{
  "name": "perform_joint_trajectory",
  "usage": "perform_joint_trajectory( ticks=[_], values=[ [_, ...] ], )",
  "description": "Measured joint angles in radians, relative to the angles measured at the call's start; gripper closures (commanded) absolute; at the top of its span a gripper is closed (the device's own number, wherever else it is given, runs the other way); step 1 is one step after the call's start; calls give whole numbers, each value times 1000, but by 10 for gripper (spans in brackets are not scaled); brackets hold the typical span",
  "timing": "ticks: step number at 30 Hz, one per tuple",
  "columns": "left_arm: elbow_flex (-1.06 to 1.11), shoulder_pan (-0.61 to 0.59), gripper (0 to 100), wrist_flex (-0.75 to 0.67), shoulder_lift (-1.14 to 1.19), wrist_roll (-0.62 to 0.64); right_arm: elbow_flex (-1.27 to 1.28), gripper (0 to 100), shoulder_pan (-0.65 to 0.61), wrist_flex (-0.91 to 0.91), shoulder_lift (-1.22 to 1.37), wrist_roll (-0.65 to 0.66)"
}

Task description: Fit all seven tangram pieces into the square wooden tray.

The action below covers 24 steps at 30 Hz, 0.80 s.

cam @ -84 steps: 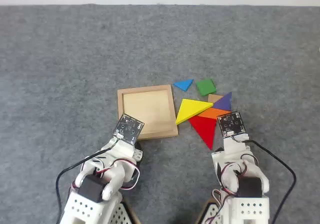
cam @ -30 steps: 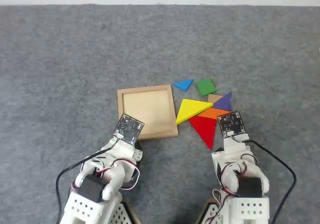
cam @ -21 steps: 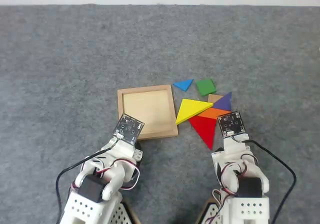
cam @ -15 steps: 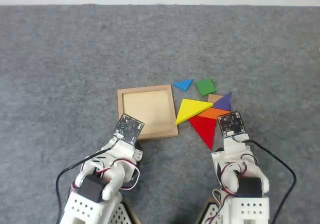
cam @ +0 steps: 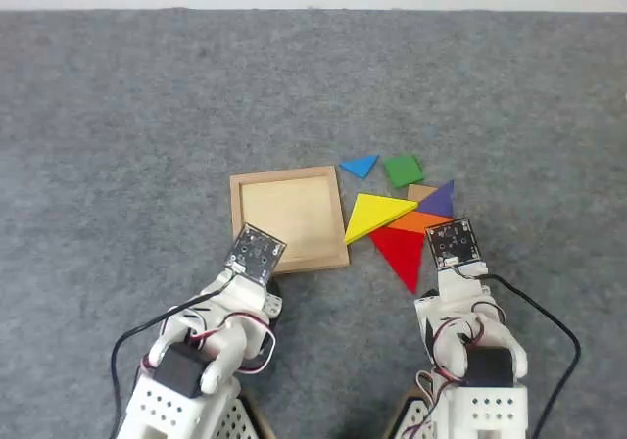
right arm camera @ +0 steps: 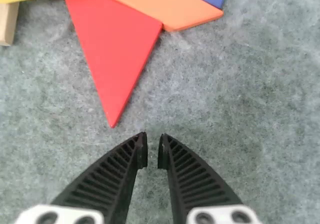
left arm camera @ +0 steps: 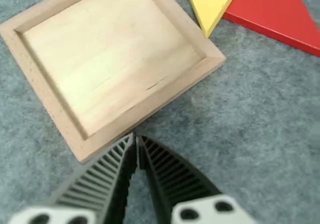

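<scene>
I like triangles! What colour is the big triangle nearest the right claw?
The triangle is red, clearest in the right wrist view.

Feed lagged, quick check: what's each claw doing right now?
Left claw: closed, holding nothing.
Right claw: slightly open, holding nothing.

Bright, even overhead light; a soft, faint shadow falls on the grey mat [right arm camera: 260,104] beside the right gripper [right arm camera: 152,156].

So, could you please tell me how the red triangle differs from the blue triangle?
The red triangle is much larger than the blue triangle. The red one abuts the orange piece; the blue one lies by itself. Both lie flat on the grey mat, outside the tray.
</scene>
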Motion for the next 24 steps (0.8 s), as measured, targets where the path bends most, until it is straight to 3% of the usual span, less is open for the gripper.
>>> perform_joint_trajectory(
  ticks=[9,19,24],
  values=[
    [0,34,986,0,0,0,0,943,0,0,0,0],
    [0,282,986,0,0,2,0,943,0,0,0,0],
    [0,325,986,0,0,0,0,943,0,0,0,0]
  ],
)
